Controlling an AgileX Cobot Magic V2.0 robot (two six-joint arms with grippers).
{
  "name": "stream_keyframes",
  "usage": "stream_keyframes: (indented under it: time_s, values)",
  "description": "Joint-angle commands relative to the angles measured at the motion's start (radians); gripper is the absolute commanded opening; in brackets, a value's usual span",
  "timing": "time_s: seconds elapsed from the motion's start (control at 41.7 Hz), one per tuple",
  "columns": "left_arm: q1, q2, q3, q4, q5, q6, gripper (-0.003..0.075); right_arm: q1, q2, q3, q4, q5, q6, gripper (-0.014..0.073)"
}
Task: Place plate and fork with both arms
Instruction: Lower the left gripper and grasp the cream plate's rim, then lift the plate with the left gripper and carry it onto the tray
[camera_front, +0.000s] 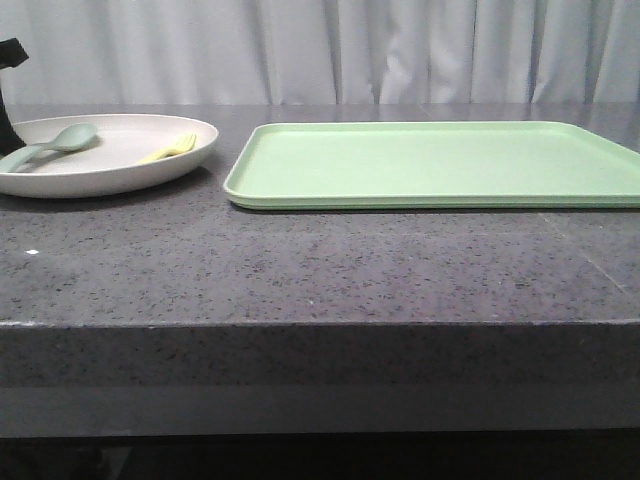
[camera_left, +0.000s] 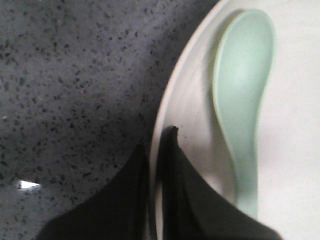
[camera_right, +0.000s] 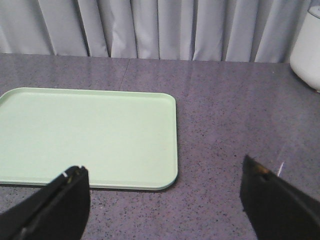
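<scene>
The off-white plate sits at the table's left and holds the pale-yellow fork and a green-grey spoon. My left gripper is shut on the plate's rim, one black finger outside it and one inside, beside the spoon. Only a dark part of that arm shows at the front view's left edge. The fork is out of the left wrist view. My right gripper is open and empty, above the table by the tray's near right corner.
The flat light-green tray lies right of the plate, and it also shows in the right wrist view. A white rounded appliance stands at the far right. A curtain hangs behind the dark speckled table.
</scene>
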Motion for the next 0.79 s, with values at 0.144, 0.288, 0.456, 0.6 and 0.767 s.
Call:
stream_keyframes:
  time_s: [0.144,0.288,0.456,0.6,0.767]
  values:
    - [0.078,-0.066,-0.026,-0.205,0.033,0.0,-0.0018,-0.003,0.015,-0.032,-0.011,-0.077,-0.005,0.0633]
    - [0.103,-0.066,-0.026,-0.274,0.033,0.0,-0.0018,-0.003,0.015,-0.032,-0.011,-0.077,-0.005,0.0633]
    - [0.104,-0.066,-0.026,-0.32,0.033,0.0,-0.0018,-0.003,0.015,-0.032,-0.011,-0.077,-0.005,0.0633]
    - [0.102,-0.066,-0.026,-0.402,0.033,-0.004,-0.0018,-0.003,0.015,-0.032,-0.011,-0.077,-0.005,0.0633]
    - [0.067,-0.075,-0.028,-0.419,0.033,-0.04,-0.0018,-0.003,0.015,-0.032,-0.011,-0.077,-0.005,0.0633]
